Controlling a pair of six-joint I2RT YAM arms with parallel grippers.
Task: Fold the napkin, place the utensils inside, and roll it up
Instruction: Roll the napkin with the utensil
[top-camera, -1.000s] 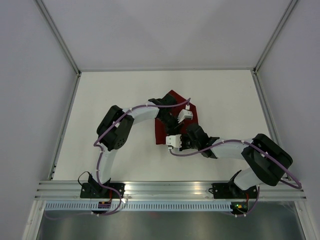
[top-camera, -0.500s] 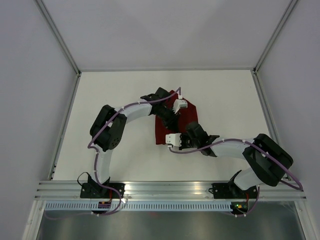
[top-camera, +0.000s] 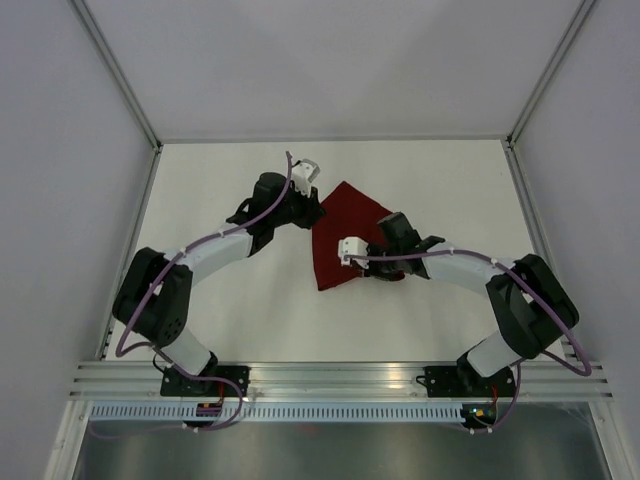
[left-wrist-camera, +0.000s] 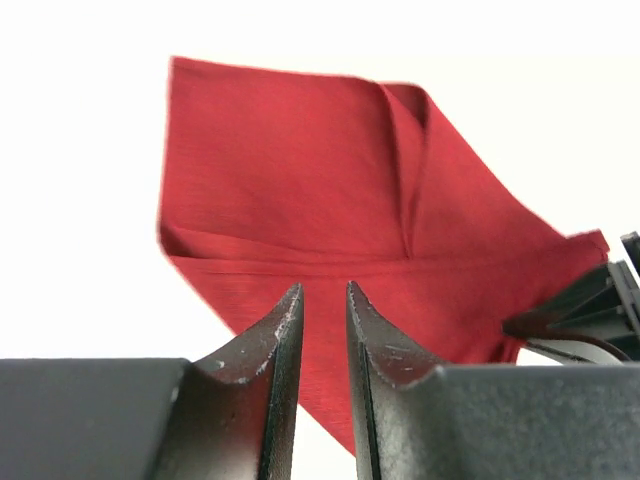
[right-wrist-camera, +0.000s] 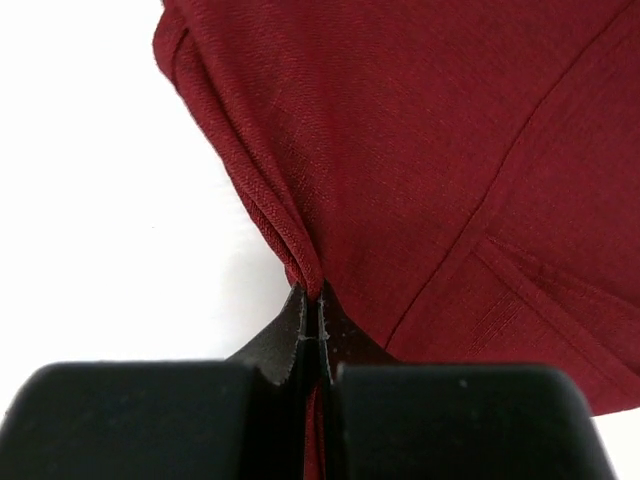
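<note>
The dark red napkin (top-camera: 345, 230) lies partly folded on the white table, mid-table. In the left wrist view the napkin (left-wrist-camera: 300, 190) shows a crease and a folded flap. My left gripper (top-camera: 312, 212) hovers at the napkin's left far edge. Its jaws (left-wrist-camera: 322, 300) stand slightly apart with nothing between them. My right gripper (top-camera: 376, 264) is at the napkin's near right edge. In the right wrist view it (right-wrist-camera: 320, 296) is shut on a bunched fold of the napkin (right-wrist-camera: 420, 130). No utensils are in view.
The white table (top-camera: 220, 310) is boxed in by grey walls and metal corner posts (top-camera: 120, 80). An aluminium rail (top-camera: 340, 375) with both arm bases runs along the near edge.
My left arm has drawn back from over the napkin toward the far left. My right gripper has stayed in place at the napkin's edge, and the cloth now lies more spread out.
</note>
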